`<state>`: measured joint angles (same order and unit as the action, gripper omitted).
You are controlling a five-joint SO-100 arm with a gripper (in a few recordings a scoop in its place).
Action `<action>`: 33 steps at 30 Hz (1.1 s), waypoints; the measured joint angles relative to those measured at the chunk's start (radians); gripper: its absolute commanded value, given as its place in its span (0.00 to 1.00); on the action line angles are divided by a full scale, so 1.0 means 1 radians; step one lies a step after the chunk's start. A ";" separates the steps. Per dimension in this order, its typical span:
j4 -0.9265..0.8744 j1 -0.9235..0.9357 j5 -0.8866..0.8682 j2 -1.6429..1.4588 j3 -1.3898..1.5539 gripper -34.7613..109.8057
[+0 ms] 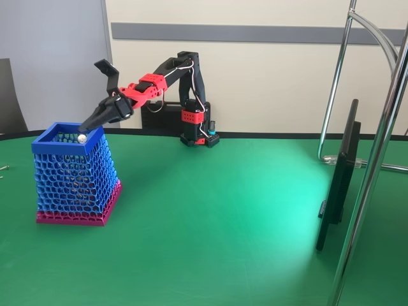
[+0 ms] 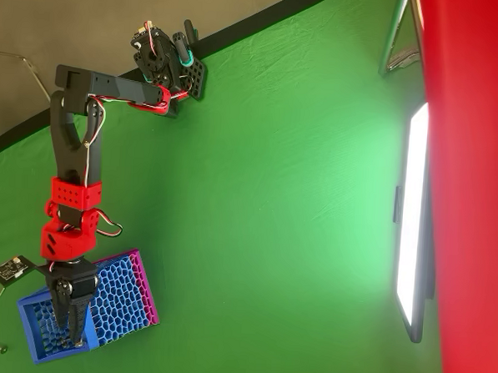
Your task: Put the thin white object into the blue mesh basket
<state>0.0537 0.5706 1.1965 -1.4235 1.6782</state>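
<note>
Basket (image 1: 75, 175) on green tbl (image 1: 223, 217)

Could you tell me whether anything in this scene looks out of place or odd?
One thing: a small shiny ball sits at the gripper tip over the blue mesh basket, not a thin white stick. The basket stands upright and undamaged.

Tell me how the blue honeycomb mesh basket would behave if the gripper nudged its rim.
The blue honeycomb mesh basket is mostly open lattice, so probably light and easily shoved. It widens toward its magenta base band, so sliding on the green table seems likelier than tipping.
</note>
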 measured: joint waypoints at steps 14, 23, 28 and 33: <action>0.000 -0.176 -0.121 -0.110 0.129 0.41; -0.002 -0.396 -0.382 -0.279 0.387 0.31; -0.132 -0.480 -0.545 -0.416 0.466 0.24; -0.314 -0.546 -0.727 -0.584 0.526 0.24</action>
<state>-0.2608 0.0245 0.4694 -2.0080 2.2043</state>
